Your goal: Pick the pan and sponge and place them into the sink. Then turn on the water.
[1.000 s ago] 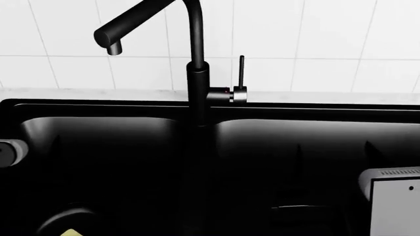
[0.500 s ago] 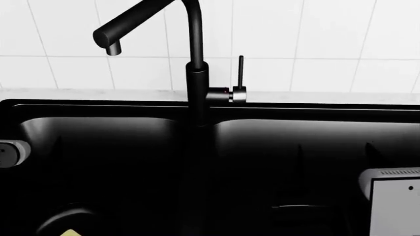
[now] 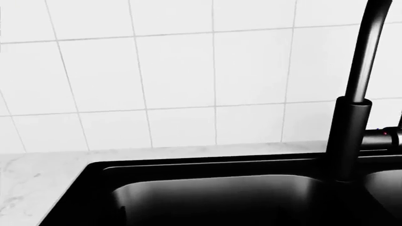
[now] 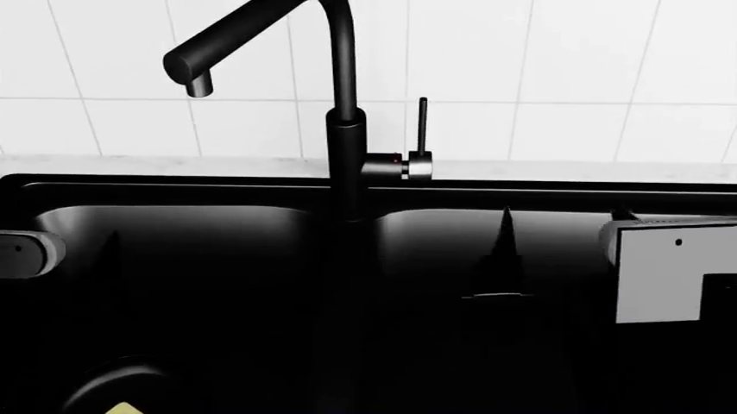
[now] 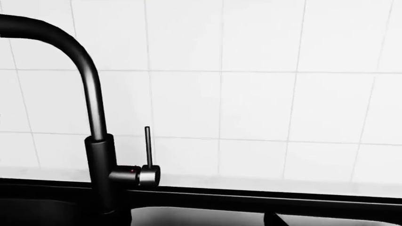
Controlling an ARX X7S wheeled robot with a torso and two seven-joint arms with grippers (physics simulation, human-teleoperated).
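White tiles (image 4: 553, 52) back black sink (image 4: 207, 233); marble-like counter (image 3: 31, 174), perhaps.

The sink (image 4: 173, 194) spans the head view, its two basins split by a divider below the faucet (image 4: 345, 129). The faucet rises at the back rim, spout reaching left over the left basin; its lever (image 4: 423, 116) stands upright just right of the column. Behind runs the countertop (image 4: 576, 171), then the tiled wall (image 4: 576, 60). In the left basin's near corner lies what appears to be the pan (image 4: 116, 384), holding the sponge (image 4: 124, 407).
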